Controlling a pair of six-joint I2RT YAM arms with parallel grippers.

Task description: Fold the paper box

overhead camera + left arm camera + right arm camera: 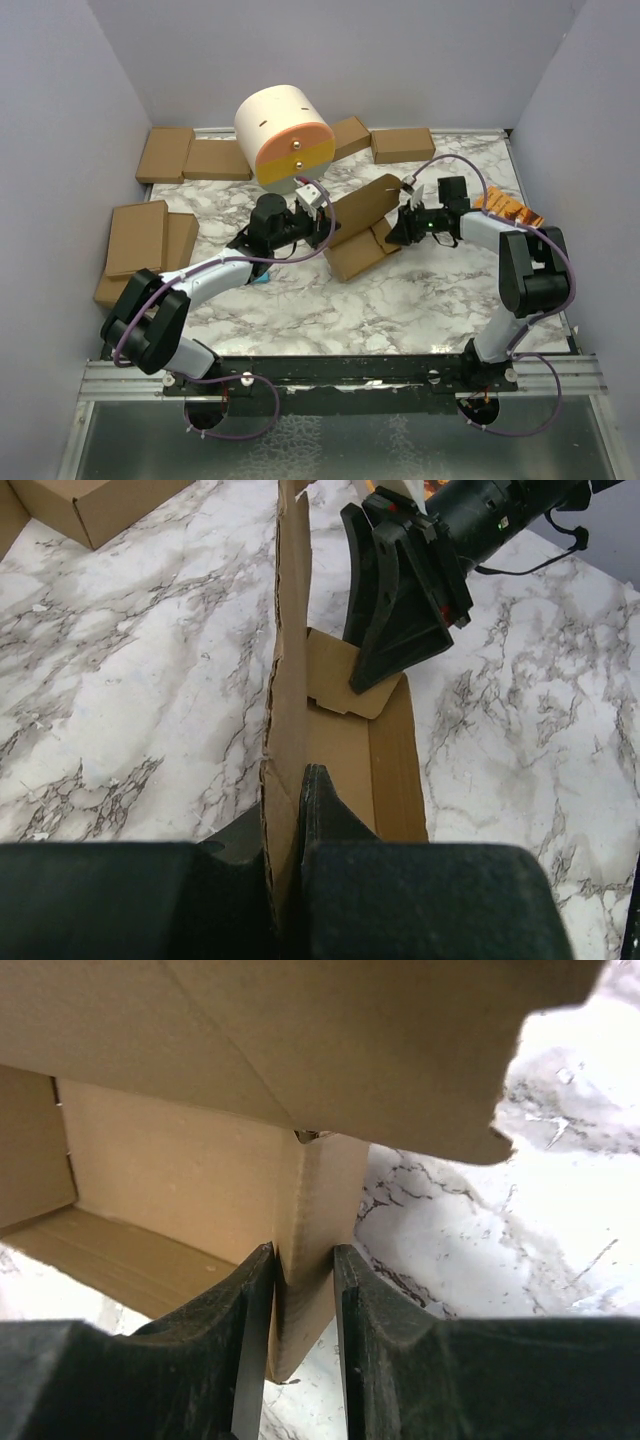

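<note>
Left tool (285, 825) clamps the upright panel of the paper box (362, 235) and right tool (303, 1255) is closing on its end flap, so the half-folded box lies on the desk (330, 310), long axis between them.

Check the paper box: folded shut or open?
Open, partly folded. On the paper box a tall panel stands raised, pinched by the left tool; the right tool is closing on a flap; the interior is exposed.

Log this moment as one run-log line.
paper box: partly folded, one panel upright, on marble table | left tool: clamped on upright panel | right tool: closing on end flap
</note>
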